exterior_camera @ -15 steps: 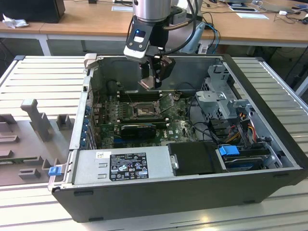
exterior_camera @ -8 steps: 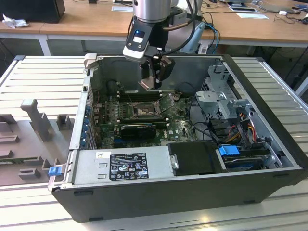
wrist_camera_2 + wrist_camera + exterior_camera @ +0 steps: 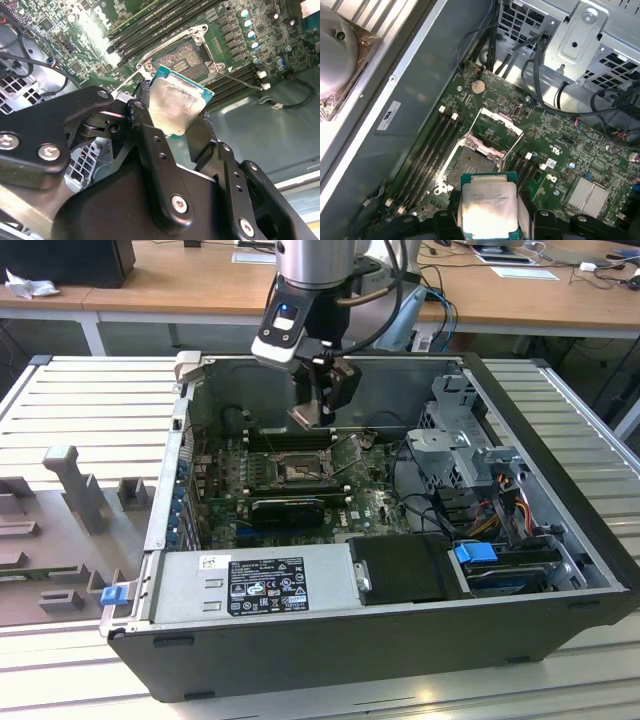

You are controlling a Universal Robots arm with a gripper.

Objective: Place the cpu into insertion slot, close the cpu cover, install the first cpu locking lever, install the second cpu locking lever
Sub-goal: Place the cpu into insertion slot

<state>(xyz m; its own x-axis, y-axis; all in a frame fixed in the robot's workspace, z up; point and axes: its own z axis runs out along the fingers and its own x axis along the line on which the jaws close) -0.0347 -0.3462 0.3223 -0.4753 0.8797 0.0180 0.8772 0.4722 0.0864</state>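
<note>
Ribbed grey metal table (image 3: 90, 390) with pale wooden desks (image 3: 200, 285) behind it, carrying an open dark computer case (image 3: 400, 645) laid on its side. Contents of the case, exterior view: green circuit board (image 3: 372, 502) on the floor of the case; grey labelled power supply box (image 3: 255, 580) along the near wall; black oblong card (image 3: 290, 508) between that box and the socket; perforated metal drive cage (image 3: 460, 430) on the exterior view's right. Grey moulded fixtures (image 3: 75, 490) lie on the table at the exterior view's left. Item: gripper (image 3: 312, 418), black, on the arm reaching down into the case; its two fingers (image 3: 145, 131) are clamped on opposite edges of the cpu (image 3: 175, 107). Item: cpu, pale silver face on a green-edged square, somewhat tilted, held in the air above the board, clear of the socket and not seated. Item: insertion slot (image 3: 185, 57), square, dark centre bare, silver rim, set in the board between banks of long black memory slots (image 3: 437, 145); in both wrist views it appears just beyond the held chip. Item: cpu cover (image 3: 501, 120), thin silver frame with a square window, swung up and open at the right side of the slot in the exterior view. Item: thin wire lever (image 3: 240, 81), standing free of the socket beside the memory slots.
</note>
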